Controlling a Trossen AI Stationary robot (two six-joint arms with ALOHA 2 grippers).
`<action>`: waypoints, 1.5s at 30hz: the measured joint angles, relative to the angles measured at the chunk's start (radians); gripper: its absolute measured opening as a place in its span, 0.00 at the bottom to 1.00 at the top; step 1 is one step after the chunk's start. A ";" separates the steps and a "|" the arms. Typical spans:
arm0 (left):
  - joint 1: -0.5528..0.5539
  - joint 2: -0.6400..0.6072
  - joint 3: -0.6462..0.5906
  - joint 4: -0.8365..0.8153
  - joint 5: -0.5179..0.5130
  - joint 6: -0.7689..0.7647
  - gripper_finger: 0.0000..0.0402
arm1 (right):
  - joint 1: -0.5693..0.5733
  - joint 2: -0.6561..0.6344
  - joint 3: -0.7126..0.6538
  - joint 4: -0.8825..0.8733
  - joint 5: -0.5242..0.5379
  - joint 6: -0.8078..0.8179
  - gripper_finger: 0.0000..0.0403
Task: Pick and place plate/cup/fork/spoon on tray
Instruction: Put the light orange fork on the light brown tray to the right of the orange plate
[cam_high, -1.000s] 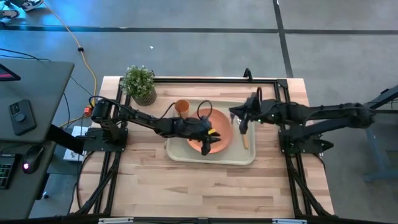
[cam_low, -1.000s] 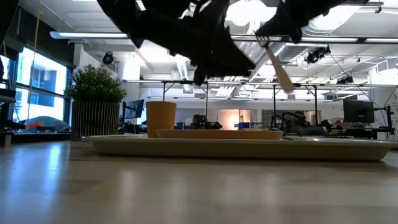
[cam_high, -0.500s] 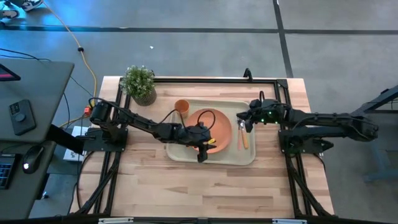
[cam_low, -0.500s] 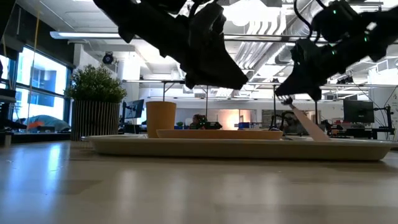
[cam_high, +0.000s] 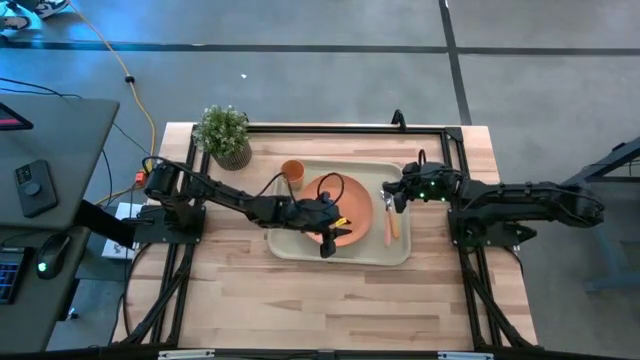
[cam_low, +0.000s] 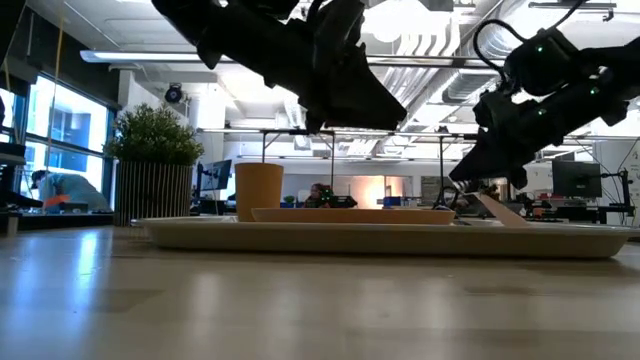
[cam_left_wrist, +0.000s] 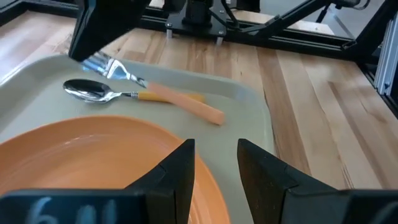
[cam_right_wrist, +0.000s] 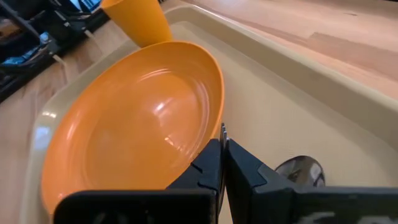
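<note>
The pale tray (cam_high: 398, 252) holds the orange plate (cam_high: 352, 200), the orange cup (cam_high: 292, 172), the spoon (cam_left_wrist: 93, 91) and the fork (cam_left_wrist: 186, 104). The spoon lies on the tray's floor, right of the plate, with the held fork beside it. My right gripper (cam_high: 391, 199) is shut on the fork's tine end, low over the tray. My left gripper (cam_high: 325, 243) is open and empty over the plate's near rim; the plate also shows below its fingers in the left wrist view (cam_left_wrist: 93, 162). My right gripper pinches the fork at its tine end (cam_right_wrist: 222, 130) between its two shut fingers, and the tines stick out past the fingertips. The fingers slant down from the table's right. The fork tilts: its handle end (cam_low: 515, 217) rests on the tray and its tine end is a little raised.
A potted green plant (cam_high: 223, 135) stands at the table's far left, beyond the tray. A black frame (cam_high: 330, 128) runs along the table's far edge. Bare wood lies between the tray and the table's near edge.
My right gripper has come down toward the tray with the fork, which hung clear below it a second ago. The fork's handle end now rests on the tray beside the spoon. My left gripper has drawn back a little toward the plate's near rim.
</note>
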 joint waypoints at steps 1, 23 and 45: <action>0.000 0.000 0.000 0.003 0.001 0.004 0.28 | 0.000 0.017 0.000 0.015 0.005 0.001 0.00; 0.000 0.000 0.000 -0.006 0.011 0.032 0.28 | 0.009 0.383 0.000 0.317 0.102 0.097 0.00; -0.001 -0.001 0.000 -0.022 0.011 0.032 0.28 | 0.041 0.430 0.000 0.401 0.219 0.217 0.22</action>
